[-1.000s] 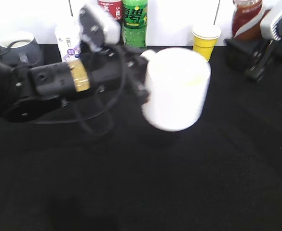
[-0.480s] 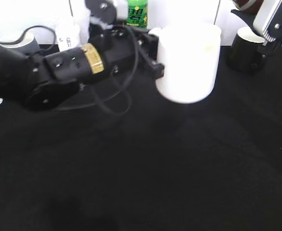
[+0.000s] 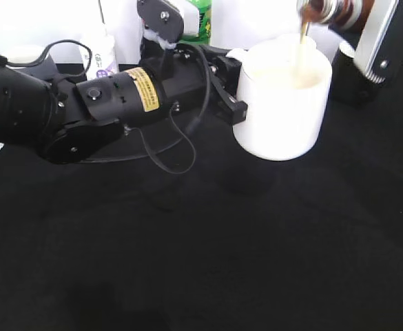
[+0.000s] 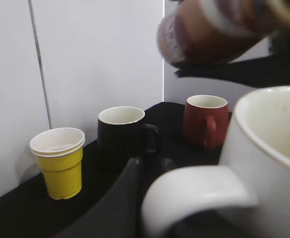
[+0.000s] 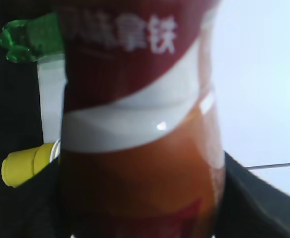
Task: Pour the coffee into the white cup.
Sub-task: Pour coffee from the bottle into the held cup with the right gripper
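Observation:
My left gripper (image 3: 232, 89) is shut on the handle of the white cup (image 3: 284, 103) and holds it above the black table. The cup's handle and rim fill the lower right of the left wrist view (image 4: 263, 163), with the gripper's finger (image 4: 130, 198) beside the handle. My right gripper (image 3: 366, 27) is shut on the coffee bottle (image 3: 332, 10), tilted over the cup at the top right. A thin brown stream (image 3: 302, 38) falls from the bottle's mouth into the cup. The bottle's brown-orange and red wrap fills the right wrist view (image 5: 140, 129). It also shows tilted in the left wrist view (image 4: 209, 29).
A black mug (image 3: 349, 72) stands behind the cup on the right, also in the left wrist view (image 4: 122, 136). A yellow paper cup (image 4: 60, 168) and a red mug (image 4: 204, 121) stand by the wall. A green bottle (image 3: 198, 14), a small white bottle (image 3: 99, 52) and a grey mug (image 3: 29, 58) line the back.
My left gripper has carried the white cup up and to the right. The right gripper has tilted the coffee bottle over the cup, and coffee now streams into it.

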Action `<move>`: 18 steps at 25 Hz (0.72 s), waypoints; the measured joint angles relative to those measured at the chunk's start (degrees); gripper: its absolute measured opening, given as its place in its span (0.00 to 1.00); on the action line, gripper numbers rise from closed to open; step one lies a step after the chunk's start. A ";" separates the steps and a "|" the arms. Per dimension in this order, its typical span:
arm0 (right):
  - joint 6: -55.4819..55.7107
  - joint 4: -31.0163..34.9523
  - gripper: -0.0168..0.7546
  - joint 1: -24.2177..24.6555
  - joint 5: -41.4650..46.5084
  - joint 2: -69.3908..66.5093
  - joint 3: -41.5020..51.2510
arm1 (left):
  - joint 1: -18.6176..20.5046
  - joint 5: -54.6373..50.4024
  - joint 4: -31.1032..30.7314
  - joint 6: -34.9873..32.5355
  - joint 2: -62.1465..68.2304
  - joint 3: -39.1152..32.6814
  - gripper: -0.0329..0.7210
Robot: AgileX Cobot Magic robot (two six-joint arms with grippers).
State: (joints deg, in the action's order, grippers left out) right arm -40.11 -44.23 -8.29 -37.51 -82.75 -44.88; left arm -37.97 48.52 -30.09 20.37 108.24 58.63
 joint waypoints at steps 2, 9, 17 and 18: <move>-1.88 0.00 0.69 0.00 0.00 -0.08 0.00 | 0.00 0.00 -0.02 0.00 0.00 0.00 0.14; -5.63 0.00 0.69 0.00 0.00 -0.08 0.00 | 0.00 0.00 -0.06 0.00 0.00 0.00 0.14; -10.14 1.07 0.69 0.00 -0.14 -0.08 0.00 | 0.00 -0.41 -0.22 0.00 0.00 0.00 0.14; -10.35 1.11 0.69 0.00 -0.15 -0.08 0.00 | 0.00 -0.41 -0.26 0.00 0.00 0.00 0.14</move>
State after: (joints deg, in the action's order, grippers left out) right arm -50.46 -43.12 -8.29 -37.66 -82.82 -44.88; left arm -37.97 48.11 -30.35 20.37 108.24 58.63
